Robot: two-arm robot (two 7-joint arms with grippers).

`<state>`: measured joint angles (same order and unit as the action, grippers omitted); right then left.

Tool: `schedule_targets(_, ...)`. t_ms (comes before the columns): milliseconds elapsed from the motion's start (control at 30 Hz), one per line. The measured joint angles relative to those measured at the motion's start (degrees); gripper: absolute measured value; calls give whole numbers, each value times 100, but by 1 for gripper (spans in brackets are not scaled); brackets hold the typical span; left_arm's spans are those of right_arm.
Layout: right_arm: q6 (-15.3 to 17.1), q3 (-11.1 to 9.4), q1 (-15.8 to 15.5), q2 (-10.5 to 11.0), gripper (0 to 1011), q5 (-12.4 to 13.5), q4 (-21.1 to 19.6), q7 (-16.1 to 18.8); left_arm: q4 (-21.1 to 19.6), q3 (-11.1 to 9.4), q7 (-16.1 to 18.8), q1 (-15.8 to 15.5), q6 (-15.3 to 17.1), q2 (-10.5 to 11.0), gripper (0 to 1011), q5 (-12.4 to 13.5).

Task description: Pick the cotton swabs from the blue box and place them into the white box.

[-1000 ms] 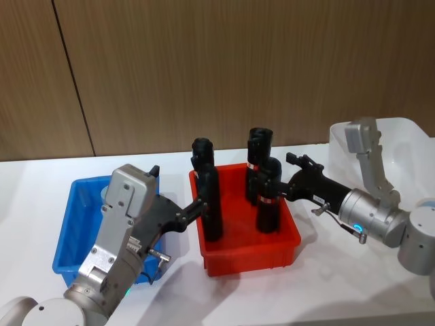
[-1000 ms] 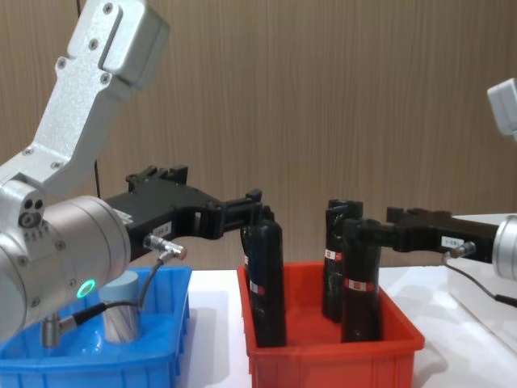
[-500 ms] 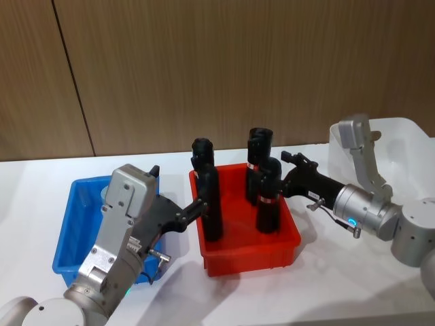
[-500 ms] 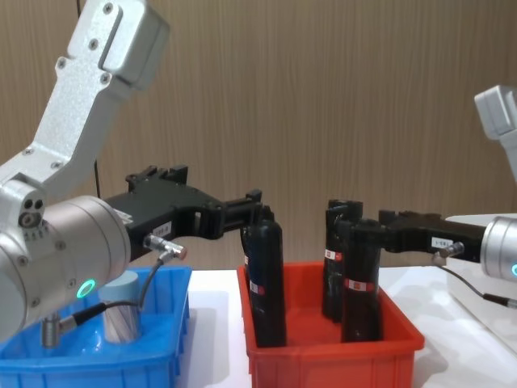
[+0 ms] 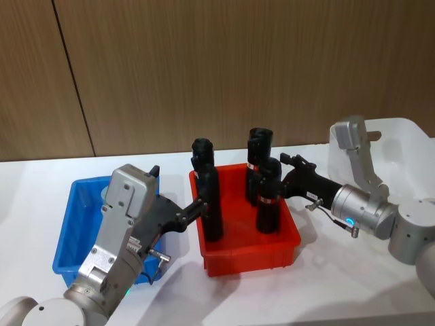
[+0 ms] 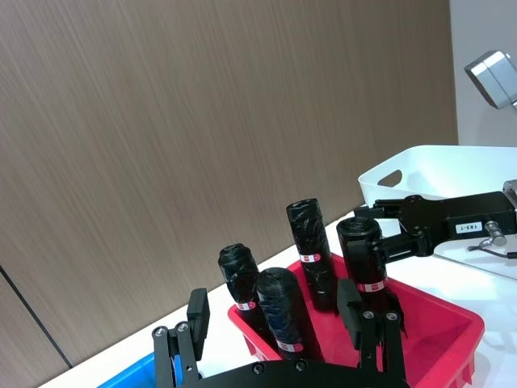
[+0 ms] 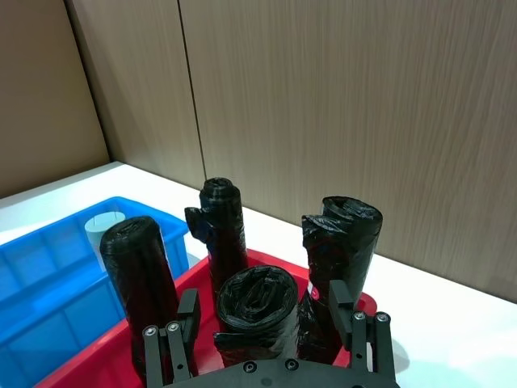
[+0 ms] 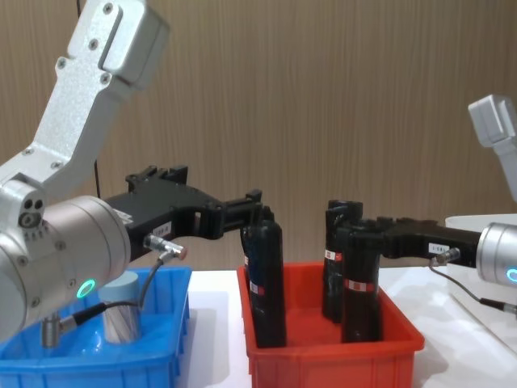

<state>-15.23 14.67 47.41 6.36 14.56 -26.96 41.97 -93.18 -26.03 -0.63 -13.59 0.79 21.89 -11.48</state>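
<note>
Over red plastic bin (image 5: pixel 248 255), both grippers sit spread around black wrapped cylinders: left gripper (image 5: pixel 198 207), right gripper (image 5: pixel 282 178). Clear grey-lidded cotton swab jar (image 8: pixel 121 311) still in blue plastic box (image 5: pixel 71 234); white translucent box (image 6: pixel 420 166) looks unfilled, task w/ no visible progress.

Right tool (image 8: pixel 355 234) has advanced (around black cylinder (image 8: pixel 360 279)).

Both arms reach inward, left end effector (image 5: pixel 198 208) & right end effector (image 5: pixel 284 178) fingers spread.
</note>
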Motion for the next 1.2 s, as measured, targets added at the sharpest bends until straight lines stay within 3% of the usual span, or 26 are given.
schedule_targets(267, -183, 57, 198, -69, 870, -48, 418, 25, 0, 0, 0, 0, 0, 0, 1003, 0)
schedule_targets(533, -343, 98, 347, -125, 630, -88, 719, 37, 0, 0, 0, 0, 0, 0, 1003, 0)
schedule_targets(600, -400, 103, 389, -140, 529, -92, 794, 38, 0, 0, 0, 0, 0, 0, 1003, 0)
schedule_targets(800, -458, 101, 407, -143, 461, -100, 794, 27, 0, 0, 0, 0, 0, 0, 1003, 0)
schedule_targets(933, -423, 81, 313, -110, 433, -105, 528, -32, 0, 0, 0, 0, 0, 0, 1003, 0)
schedule_targets(1200, 48, -4, -283, 103, 387, -90, -937, -327, 0, 0, 0, 0, 0, 0, 1003, 0)
